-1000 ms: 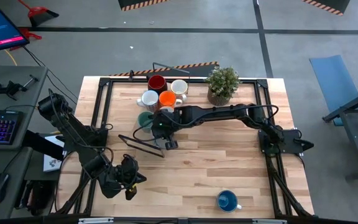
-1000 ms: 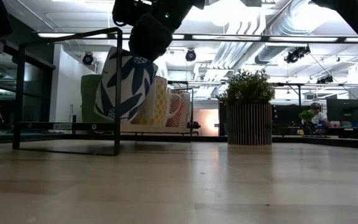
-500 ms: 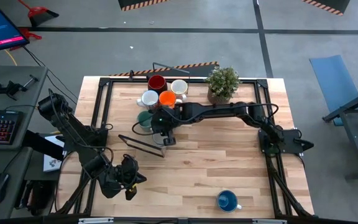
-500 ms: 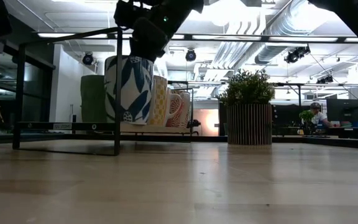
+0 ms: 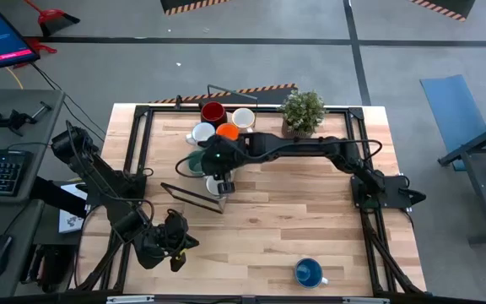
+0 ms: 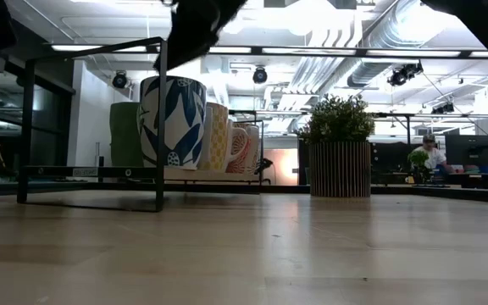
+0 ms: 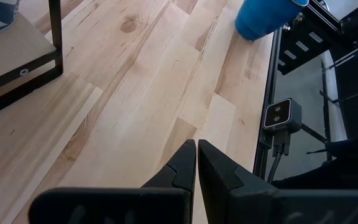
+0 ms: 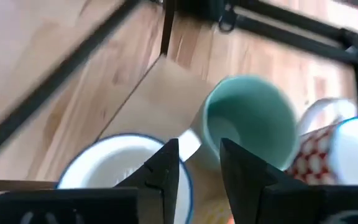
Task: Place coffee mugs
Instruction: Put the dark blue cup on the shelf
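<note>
Risk: clipping the freshly set mug on the way out

The right tool (image 8: 194,165), fingers apart, hangs just above the blue-leaf white mug (image 6: 172,121) standing upright on the rack shelf (image 6: 91,172) beside the teal mug (image 8: 253,124); a slanted retreat could tip it. Left tool (image 7: 196,163), pressed together, waits over the desk (image 5: 294,219).

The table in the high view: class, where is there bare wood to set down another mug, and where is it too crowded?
Free: the wide wood between the right arm and the blue mug, and the strip below the plant. Crowded: the rack corner, where the mugs cluster under the right gripper, open above the white-and-blue mug. The left gripper rests shut near the table's front-left edge.
</note>
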Controlling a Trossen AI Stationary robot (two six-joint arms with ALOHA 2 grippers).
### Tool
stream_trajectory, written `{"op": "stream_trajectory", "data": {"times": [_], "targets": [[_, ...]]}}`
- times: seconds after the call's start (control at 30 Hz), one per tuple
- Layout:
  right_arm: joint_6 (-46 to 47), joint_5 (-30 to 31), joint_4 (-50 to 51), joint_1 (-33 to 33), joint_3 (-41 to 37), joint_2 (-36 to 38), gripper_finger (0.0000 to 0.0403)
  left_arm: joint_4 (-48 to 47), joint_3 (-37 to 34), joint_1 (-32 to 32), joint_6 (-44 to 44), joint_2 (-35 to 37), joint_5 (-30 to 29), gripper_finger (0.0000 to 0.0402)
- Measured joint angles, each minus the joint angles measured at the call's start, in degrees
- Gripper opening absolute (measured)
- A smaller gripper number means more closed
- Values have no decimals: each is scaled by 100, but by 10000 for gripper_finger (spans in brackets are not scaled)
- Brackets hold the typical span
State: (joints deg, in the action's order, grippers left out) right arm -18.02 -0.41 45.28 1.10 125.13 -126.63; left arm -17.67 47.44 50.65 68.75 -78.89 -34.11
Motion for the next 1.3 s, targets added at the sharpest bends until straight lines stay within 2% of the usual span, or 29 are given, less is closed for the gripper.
{"op": "stream_trajectory", "data": {"times": [0.2, 0.33, 0.43, 0.67, 0.8, 1.3], "targets": [[453, 121, 1751, -48, 997, 9, 94, 0, 0, -1, 2, 0, 0, 7], [962, -9, 2707, -179, 762, 133, 94, -3, 0, -1, 2, 0, 0, 7], [1005, 28, 3186, -304, 453, 138, 94, -4, 0, 0, 2, 0, 0, 7], [1047, -122, 2074, -474, -604, 136, 94, -4, 0, 0, -29, 0, 0, 7], [1159, -150, 1491, -493, -918, 127, 94, -4, 0, 0, -34, 0, 2, 7], [969, -170, 540, -492, -984, 111, 94, -7, 0, 0, -39, 0, 2, 7]]}}
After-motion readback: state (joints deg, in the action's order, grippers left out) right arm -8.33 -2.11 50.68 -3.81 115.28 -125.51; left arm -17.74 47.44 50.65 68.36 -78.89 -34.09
